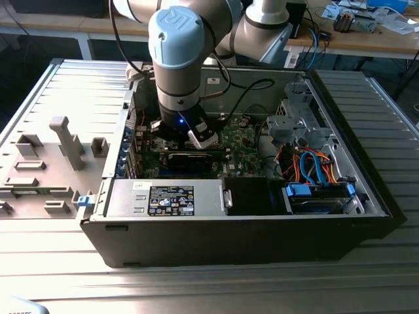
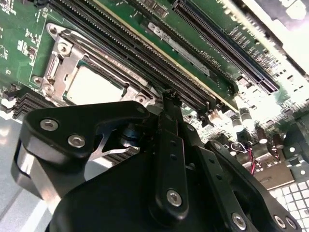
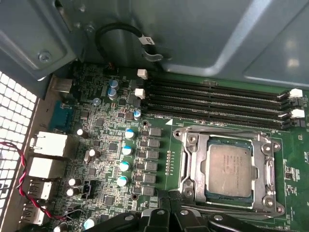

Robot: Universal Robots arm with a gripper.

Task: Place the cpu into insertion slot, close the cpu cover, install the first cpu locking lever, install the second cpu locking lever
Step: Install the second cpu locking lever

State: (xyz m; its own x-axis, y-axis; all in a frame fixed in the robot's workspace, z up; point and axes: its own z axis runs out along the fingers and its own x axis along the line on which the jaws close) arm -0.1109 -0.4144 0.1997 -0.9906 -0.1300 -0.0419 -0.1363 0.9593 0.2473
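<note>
The cpu point(image 3: 229, 169) lies flat in its socket on the green motherboard, its dull silver top showing through the window of the cpu cover point(image 3: 191, 159). The cover point(image 2: 62, 60) is down around the cpu point(image 2: 94, 87). Thin wire levers run along two sides of the frame. My gripper point(image 3: 170, 205) sits low beside one corner of the socket, its black fingers point(image 2: 168, 111) pressed together with nothing visible between them. In the exterior view the gripper point(image 1: 188, 144) reaches down into the open computer case.
Long black memory slots point(image 3: 217, 96) run beside the socket, close to the fingers. A labelled power supply box point(image 1: 170, 199) lies along the case's near side. A drive cage with blue and orange cables point(image 1: 314, 186) fills the exterior view's right. Grey fixtures point(image 1: 65, 140) stand outside the case.
</note>
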